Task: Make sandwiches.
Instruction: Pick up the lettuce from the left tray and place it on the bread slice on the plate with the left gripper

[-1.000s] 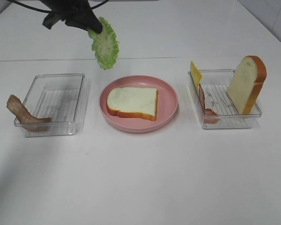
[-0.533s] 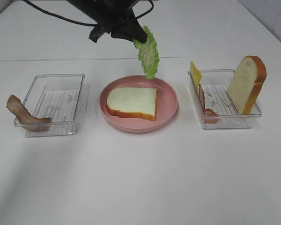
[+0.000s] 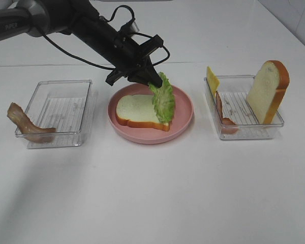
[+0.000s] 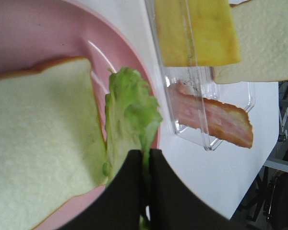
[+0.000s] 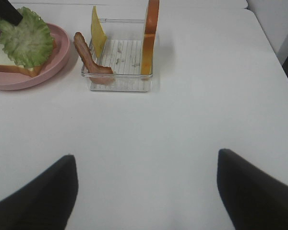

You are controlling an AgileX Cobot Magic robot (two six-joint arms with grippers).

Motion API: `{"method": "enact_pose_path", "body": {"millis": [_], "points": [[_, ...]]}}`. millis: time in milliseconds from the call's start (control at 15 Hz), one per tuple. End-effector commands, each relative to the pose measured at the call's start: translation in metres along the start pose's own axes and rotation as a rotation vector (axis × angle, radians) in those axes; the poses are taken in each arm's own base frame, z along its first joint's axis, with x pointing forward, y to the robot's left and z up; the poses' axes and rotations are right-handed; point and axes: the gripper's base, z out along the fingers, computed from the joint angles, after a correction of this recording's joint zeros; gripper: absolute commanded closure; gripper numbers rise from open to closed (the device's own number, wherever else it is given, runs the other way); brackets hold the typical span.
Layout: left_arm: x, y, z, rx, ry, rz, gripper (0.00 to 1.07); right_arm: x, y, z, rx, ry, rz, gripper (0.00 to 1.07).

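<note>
I was on the lettuce step: my left gripper (image 3: 151, 81), pinching the top of the lettuce leaf (image 3: 164, 100), held it at frame centre, its lower end at the right edge of the bread slice (image 3: 137, 109) on the pink plate (image 3: 184, 116) — next, I judged, it needed laying flat and letting go. My right gripper (image 5: 146, 191) stood spread, empty.

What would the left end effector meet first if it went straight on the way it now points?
The left end effector, shut on the lettuce leaf, points down at the bread slice on the pink plate. It would probably meet that slice's edge first, though depth is unclear.
</note>
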Motion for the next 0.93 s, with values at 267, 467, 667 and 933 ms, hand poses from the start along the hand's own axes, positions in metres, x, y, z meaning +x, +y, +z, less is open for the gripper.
{"method": "enact_pose_path", "body": {"millis": [267, 467, 667, 933], "points": [[0.000, 0.017, -0.003, -0.169, 0.016, 0.050, 1.07, 0.000, 0.000, -0.001, 0.000, -0.025, 0.007, 0.32], [-0.002, 0.025, -0.004, -0.254, -0.007, 0.048, 1.07, 0.000, 0.000, -0.001, 0.000, -0.025, 0.007, 0.32], [-0.005, 0.028, -0.006, -0.296, -0.038, 0.046, 1.05, 0.000, 0.000, -0.001, 0.000, -0.025, 0.007, 0.32], [-0.006, 0.028, -0.005, -0.292, -0.045, 0.046, 0.69, 0.000, 0.000, -0.001, 0.000, -0.025, 0.007, 0.32]]}}
